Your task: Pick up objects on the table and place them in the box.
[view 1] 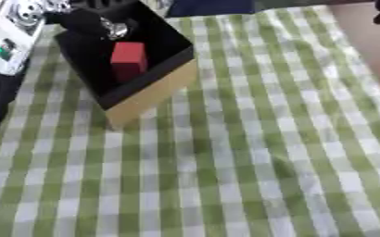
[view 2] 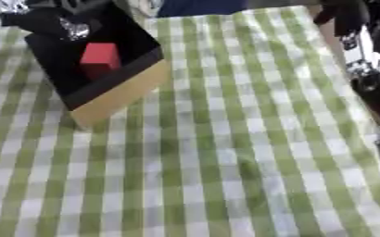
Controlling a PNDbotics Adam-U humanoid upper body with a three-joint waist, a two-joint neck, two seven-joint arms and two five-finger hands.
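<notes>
A box (view 1: 157,88) with tan outer walls and a black inside stands askew at the table's upper left. A red block (view 1: 128,58) stands inside it, near the middle. My left hand (view 1: 88,21), black with a silver part, hangs over the box's far corner, just beyond the red block; its fingers are too blurred to make out. My right arm (view 2: 364,60) runs down the right edge of the right eye view. Its dark hand (view 2: 339,14) is raised at the top right, off the cloth, shape unclear. I see no loose objects on the cloth.
A green and white checked cloth (view 1: 225,157) covers the table. A white and silver device (view 1: 7,37) lies left of the box. Something dark blue (view 1: 209,7) sits at the far edge. Bare tan surface (view 1: 371,41) shows beyond the cloth's right edge.
</notes>
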